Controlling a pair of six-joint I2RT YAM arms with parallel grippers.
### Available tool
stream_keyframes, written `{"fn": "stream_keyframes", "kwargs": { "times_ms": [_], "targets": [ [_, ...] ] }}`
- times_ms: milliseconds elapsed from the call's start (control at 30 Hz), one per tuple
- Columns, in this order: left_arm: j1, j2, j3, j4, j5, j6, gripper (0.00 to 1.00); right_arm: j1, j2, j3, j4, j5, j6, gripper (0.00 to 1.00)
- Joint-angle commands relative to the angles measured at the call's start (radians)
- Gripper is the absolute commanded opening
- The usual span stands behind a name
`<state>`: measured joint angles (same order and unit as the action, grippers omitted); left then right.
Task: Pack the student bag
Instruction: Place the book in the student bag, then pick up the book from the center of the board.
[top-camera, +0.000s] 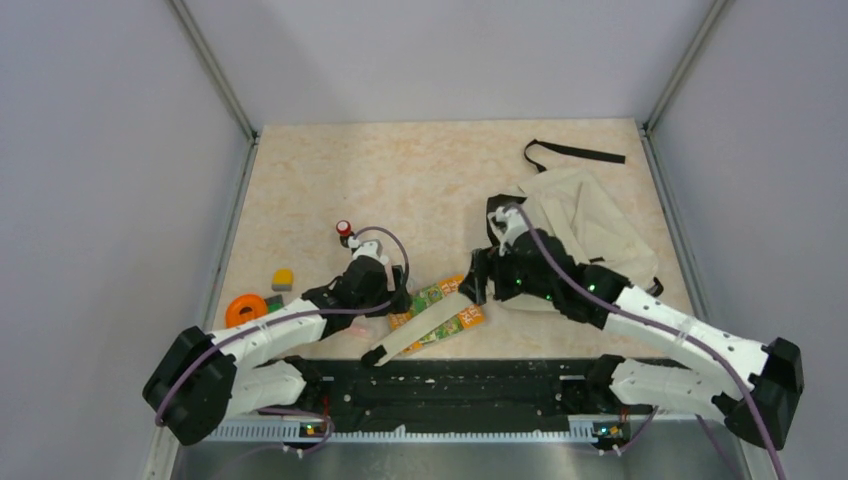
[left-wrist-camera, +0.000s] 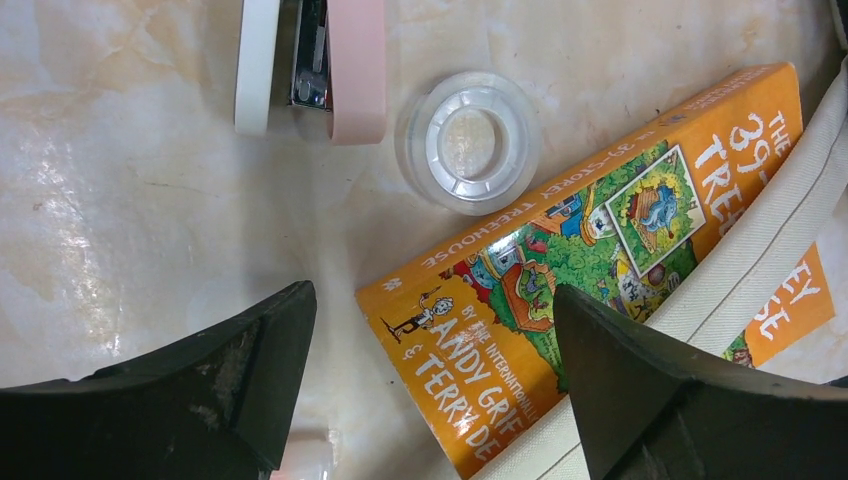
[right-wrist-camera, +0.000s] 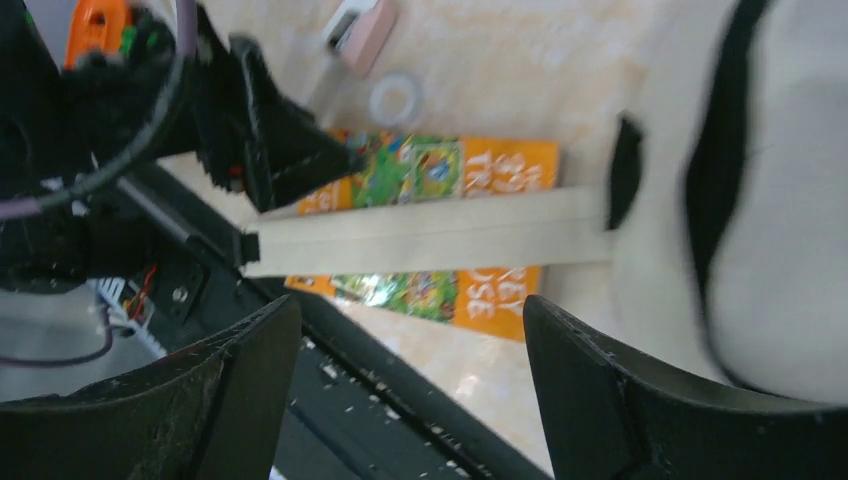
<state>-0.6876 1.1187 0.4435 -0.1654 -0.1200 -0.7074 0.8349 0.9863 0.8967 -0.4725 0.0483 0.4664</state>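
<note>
Just beneath the wide-open left gripper (left-wrist-camera: 430, 335) lies the orange book (left-wrist-camera: 560, 280), strap (left-wrist-camera: 765, 265) running lengthwise along its middle: best pinch the bare spine corner, clear of strap; right gripper (right-wrist-camera: 410, 330), likewise open, has the bag (right-wrist-camera: 780, 250) to its right.

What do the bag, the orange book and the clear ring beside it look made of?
The student bag looks like matte cream woven fabric; its strap lies limp with stitched edges. The orange book seems a paperback, card cover with bright print, possibly lightly glossy. The clear ring looks like translucent plastic, likely a tape roll, catching soft glints.
</note>
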Motion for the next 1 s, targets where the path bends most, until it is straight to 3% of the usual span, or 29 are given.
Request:
{"fn": "stream_keyframes", "kwargs": {
  "times_ms": [0, 200, 533, 733, 967],
  "targets": [
    [0.003, 0.012, 0.017, 0.052, 0.018, -0.018, 0.90, 0.168, 0.004, -0.147, 0.217, 0.006, 0.244, 0.79],
    [0.003, -0.011, -0.026, 0.088, 0.054, -0.049, 0.75, 0.209, -0.006, -0.317, 0.262, 0.123, 0.397, 0.73],
    [0.003, -0.026, -0.039, 0.083, 0.062, -0.048, 0.66, 0.199, 0.036, -0.452, 0.418, 0.192, 0.516, 0.67],
    [0.003, -0.032, -0.040, 0.068, 0.059, -0.050, 0.64, 0.168, 0.100, -0.460, 0.439, 0.208, 0.521, 0.62],
    [0.003, -0.040, -0.048, 0.075, 0.052, -0.061, 0.64, 0.166, 0.033, -0.475, 0.349, 0.300, 0.527, 0.61]
  ]
}}
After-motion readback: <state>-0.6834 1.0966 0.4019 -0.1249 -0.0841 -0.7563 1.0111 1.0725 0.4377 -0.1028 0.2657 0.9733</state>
